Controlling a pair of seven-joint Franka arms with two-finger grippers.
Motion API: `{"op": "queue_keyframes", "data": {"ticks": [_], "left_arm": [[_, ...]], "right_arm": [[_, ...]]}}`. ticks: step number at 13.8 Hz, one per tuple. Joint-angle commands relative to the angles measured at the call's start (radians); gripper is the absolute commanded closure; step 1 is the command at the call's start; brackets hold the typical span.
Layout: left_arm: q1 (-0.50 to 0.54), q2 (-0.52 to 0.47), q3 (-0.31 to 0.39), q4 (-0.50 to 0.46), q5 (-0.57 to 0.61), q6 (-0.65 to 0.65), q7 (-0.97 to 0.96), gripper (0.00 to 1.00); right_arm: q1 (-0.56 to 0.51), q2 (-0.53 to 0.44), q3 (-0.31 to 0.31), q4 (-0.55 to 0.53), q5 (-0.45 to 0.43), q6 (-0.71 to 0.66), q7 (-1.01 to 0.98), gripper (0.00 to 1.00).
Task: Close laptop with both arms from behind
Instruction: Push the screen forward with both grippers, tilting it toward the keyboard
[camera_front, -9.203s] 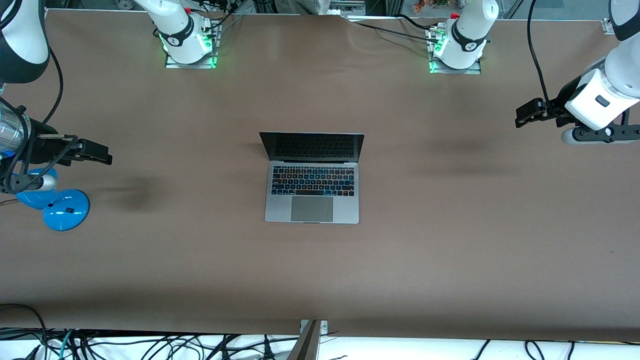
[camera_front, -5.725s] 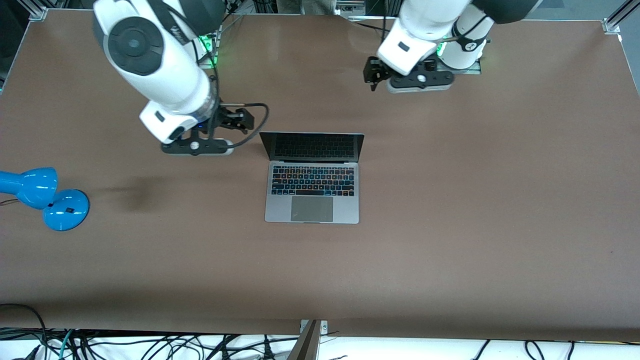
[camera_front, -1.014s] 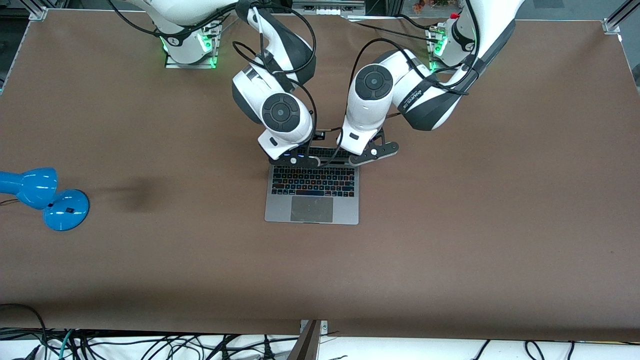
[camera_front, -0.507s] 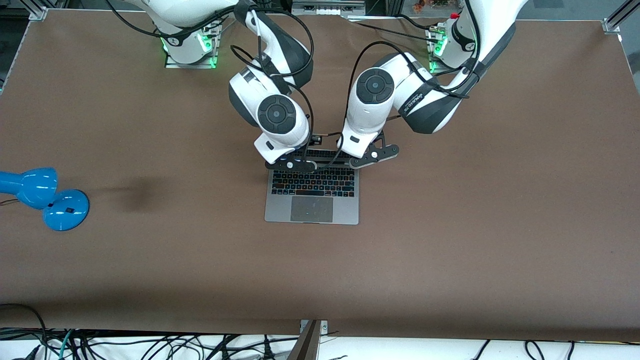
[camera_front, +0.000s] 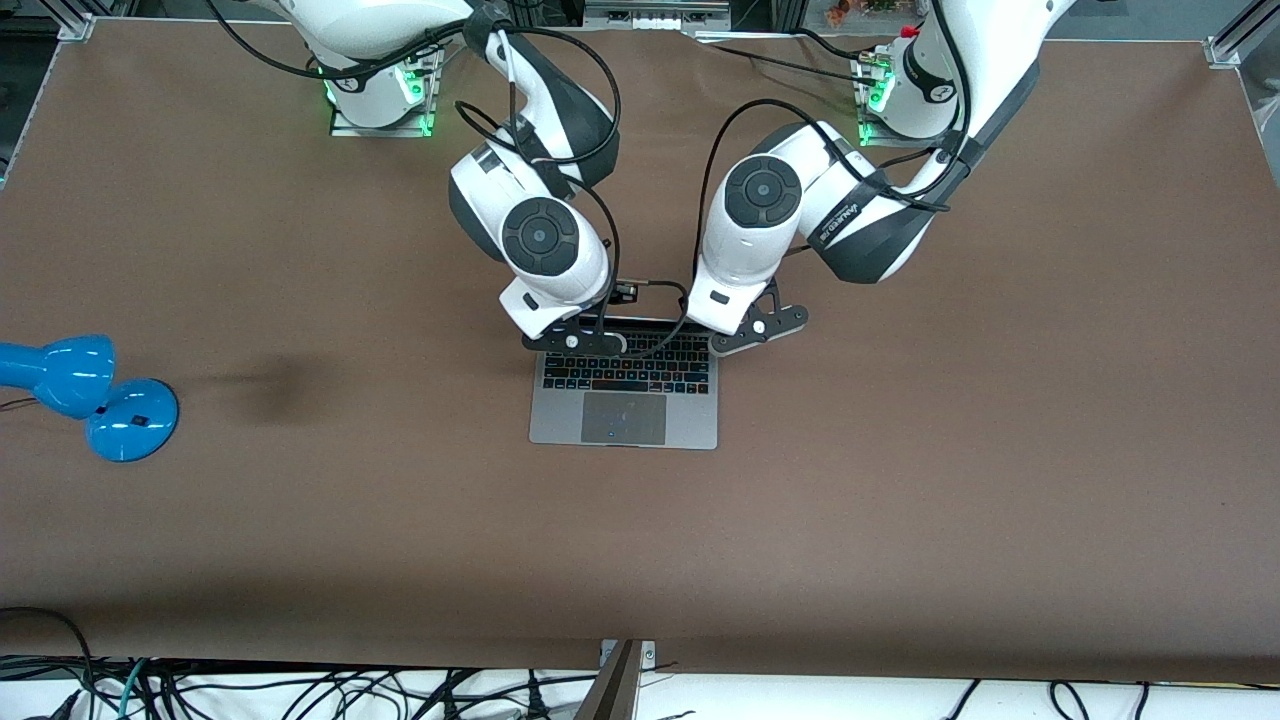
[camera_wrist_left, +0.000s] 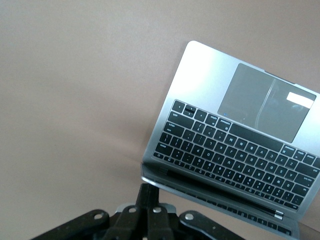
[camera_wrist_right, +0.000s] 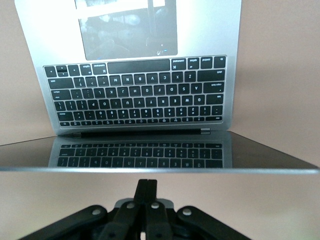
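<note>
The left gripper (camera_wrist_left: 148, 200) is seen with its fingers pressed together, nothing held, the tips set against the top edge of the lid at the left arm's end of the laptop (camera_front: 623, 400). The right gripper (camera_wrist_right: 146, 192) is likewise shut on nothing, its tips resting against the lid's back just under the top edge, at the right arm's end. In the front view the lid is hidden under both wrists, and only the keyboard and trackpad (camera_front: 624, 417) are left showing, nearer the camera. The laptop lies at the middle of the table (camera_front: 900, 480), its hinge side toward the robots' bases.

For the push to go well, the two closed tips are best advanced evenly, so that the lid is not twisted, and turned downward as the lid tips over, so that the tips are not slid off the edge. Pressure is best eased near the end so the base is not shoved along.

Compared with half a second ago, both wrists have been carried toward the camera, and less of the keyboard is now uncovered. The blue lamp (camera_front: 90, 395) has not been moved.
</note>
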Motion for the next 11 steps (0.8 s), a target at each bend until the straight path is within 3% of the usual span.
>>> {"op": "queue_keyframes", "data": {"ticks": [1, 7, 11], "left_arm": [[-0.028, 0.038, 0.019, 0.058, 0.037, -0.031, 0.004, 1.00], [-0.137, 0.072, 0.125, 0.122, 0.030, -0.045, -0.002, 1.00], [-0.151, 0.105, 0.136, 0.148, 0.031, -0.045, -0.004, 1.00]], "right_arm": [[0.001, -0.005, -0.004, -0.010, -0.009, 0.012, -0.019, 0.98], [0.001, 0.006, -0.047, -0.008, -0.007, 0.013, -0.087, 0.98], [0.001, 0.015, -0.061, -0.008, -0.007, 0.047, -0.093, 0.98]]}}
